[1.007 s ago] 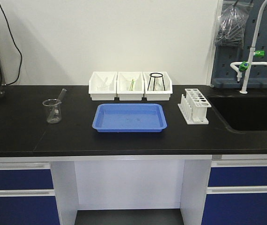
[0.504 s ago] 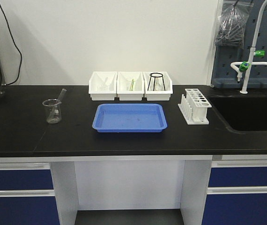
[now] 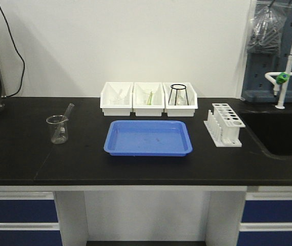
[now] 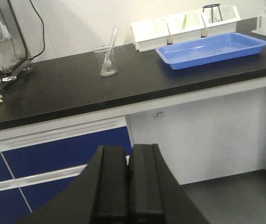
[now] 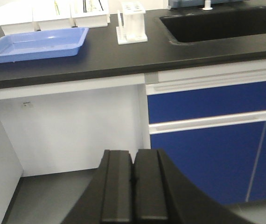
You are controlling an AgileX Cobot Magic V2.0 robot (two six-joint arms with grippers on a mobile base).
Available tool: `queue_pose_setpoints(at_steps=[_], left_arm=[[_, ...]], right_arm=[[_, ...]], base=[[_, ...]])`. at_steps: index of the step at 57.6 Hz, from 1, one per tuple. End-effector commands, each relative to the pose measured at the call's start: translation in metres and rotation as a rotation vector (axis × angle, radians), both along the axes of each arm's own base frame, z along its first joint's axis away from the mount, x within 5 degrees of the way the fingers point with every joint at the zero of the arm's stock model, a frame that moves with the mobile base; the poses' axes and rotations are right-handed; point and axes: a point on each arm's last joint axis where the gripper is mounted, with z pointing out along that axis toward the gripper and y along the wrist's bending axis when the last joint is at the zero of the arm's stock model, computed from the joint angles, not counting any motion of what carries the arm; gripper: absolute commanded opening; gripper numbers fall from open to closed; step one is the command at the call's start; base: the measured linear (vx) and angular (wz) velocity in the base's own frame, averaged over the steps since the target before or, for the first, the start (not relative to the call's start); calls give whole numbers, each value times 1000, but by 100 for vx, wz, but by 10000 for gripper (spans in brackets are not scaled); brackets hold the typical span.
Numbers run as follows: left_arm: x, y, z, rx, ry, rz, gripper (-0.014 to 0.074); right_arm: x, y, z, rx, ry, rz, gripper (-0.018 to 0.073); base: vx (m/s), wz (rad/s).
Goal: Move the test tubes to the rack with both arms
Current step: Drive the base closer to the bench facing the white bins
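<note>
Since left gripper (image 4: 128,184) and right gripper (image 5: 134,186) hang pressed together, empty, below the bench (image 3: 13,154), we log: test tube (image 3: 68,112) leaning in beaker (image 3: 57,130); rack (image 3: 227,123) well apart. We would part the left, then grasp the tube high.

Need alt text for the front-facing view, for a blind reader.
A black lab counter holds a blue tray at center, three white bins behind it, a rack to its right beside a sink, and a beaker at left with a test tube leaning in it.
</note>
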Motion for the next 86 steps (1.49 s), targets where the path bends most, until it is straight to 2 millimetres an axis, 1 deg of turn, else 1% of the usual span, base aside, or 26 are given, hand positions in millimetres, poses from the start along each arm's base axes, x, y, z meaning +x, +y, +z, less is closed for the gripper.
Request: queue_pose_setpoints(at_steps=[1, 57, 86], left_arm=[[1, -1, -2, -16, -58, -5, -15], [1, -1, -2, -16, -58, -5, -15], [1, -1, -2, -16, -58, -5, -15]], right_arm=[[1, 0, 4, -19, -80, 1, -8], [1, 0, 4, -19, -80, 2, -8], [1, 0, 4, -19, -80, 2, -8]], base=[[32, 12], [39, 4], [30, -10]])
